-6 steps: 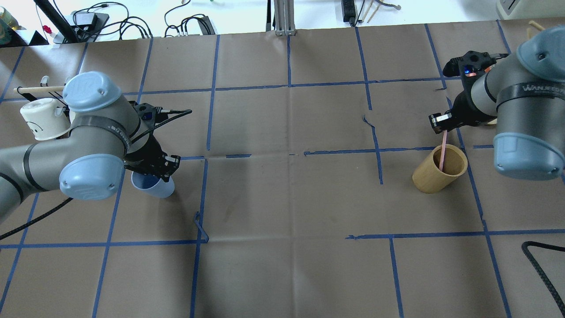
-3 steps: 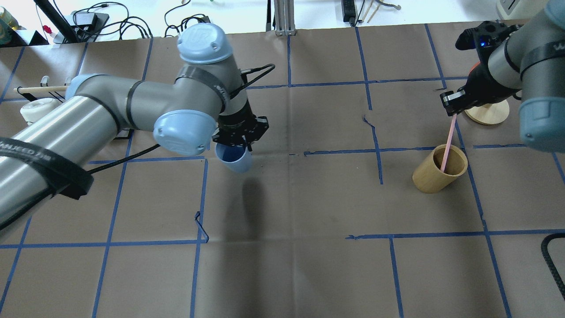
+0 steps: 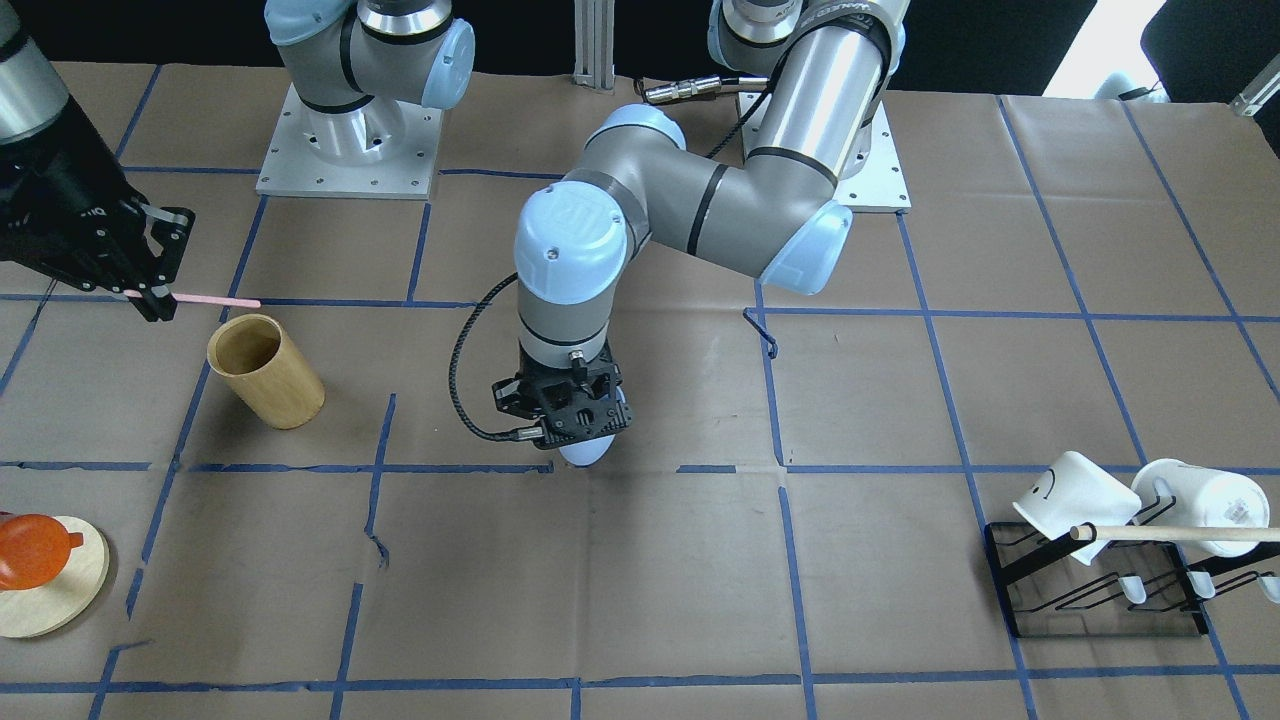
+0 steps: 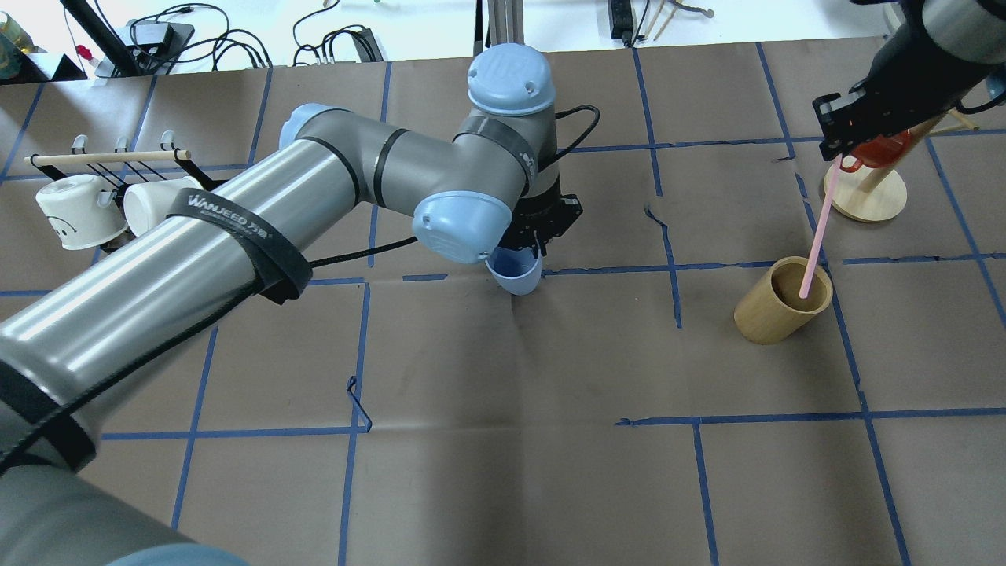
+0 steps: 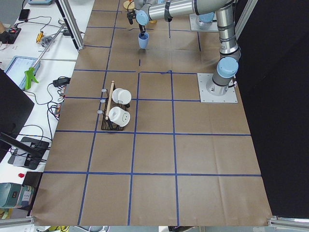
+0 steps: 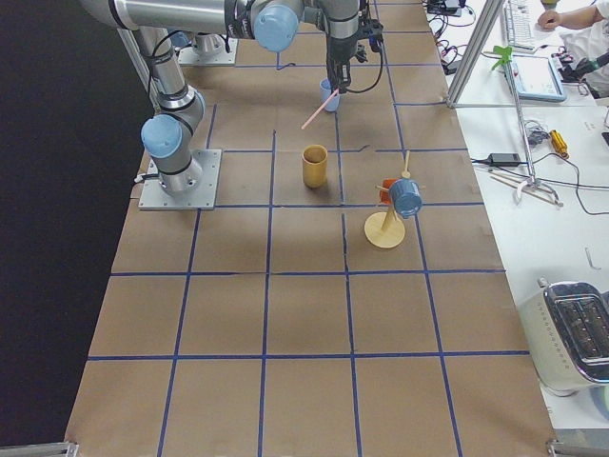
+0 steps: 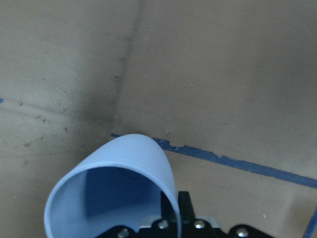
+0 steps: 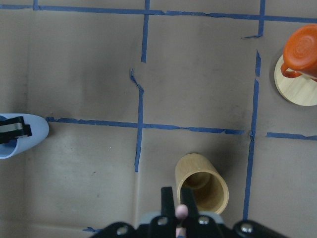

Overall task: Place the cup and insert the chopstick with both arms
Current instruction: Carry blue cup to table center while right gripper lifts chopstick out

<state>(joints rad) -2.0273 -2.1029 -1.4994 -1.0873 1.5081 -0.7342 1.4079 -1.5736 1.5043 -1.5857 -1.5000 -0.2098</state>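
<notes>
My left gripper (image 4: 528,245) is shut on the rim of the pale blue cup (image 4: 515,275) and holds it tilted, low over the end of a tape line at the table's middle. The cup also shows in the front view (image 3: 588,452) and in the left wrist view (image 7: 114,183). My right gripper (image 4: 839,153) is shut on the top end of a pink chopstick (image 4: 820,228). In the front view the chopstick (image 3: 205,300) hangs clear above the tan wooden holder (image 3: 265,370). In the right wrist view its end (image 8: 182,212) sits between the fingers.
A black rack (image 4: 47,161) with two white mugs (image 4: 78,212) and a beige rod stands at the far left. A round wooden stand (image 4: 868,200) with an orange cup stands at the far right, behind the tan holder (image 4: 778,306).
My left arm has carried the blue cup from the left side to the table's middle. My right gripper has risen and moved back, drawing the pink chopstick up out of the tan holder.
</notes>
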